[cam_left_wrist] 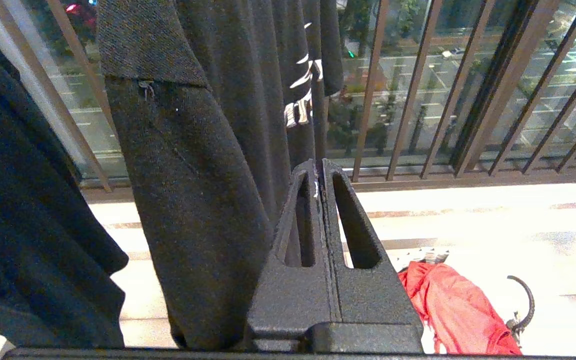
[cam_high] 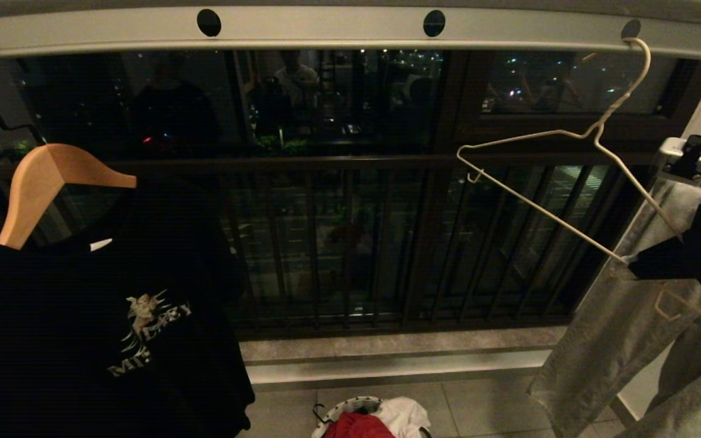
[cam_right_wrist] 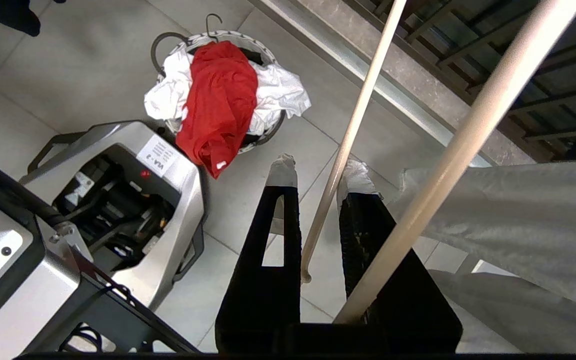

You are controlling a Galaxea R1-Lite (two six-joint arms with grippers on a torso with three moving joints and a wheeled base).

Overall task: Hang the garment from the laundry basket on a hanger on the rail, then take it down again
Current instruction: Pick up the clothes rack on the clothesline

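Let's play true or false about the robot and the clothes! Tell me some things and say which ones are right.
1. The red T-shirt hangs on the rail. False: it lies in the laundry basket on the floor.
2. The right gripper holds the thin cream hanger. True.
3. The cream hanger's hook is on the rail. True.
4. The black T-shirt hangs on the cream hanger. False: it hangs on a wooden hanger.
5. The left gripper is wide open. False: it is shut, holding nothing.
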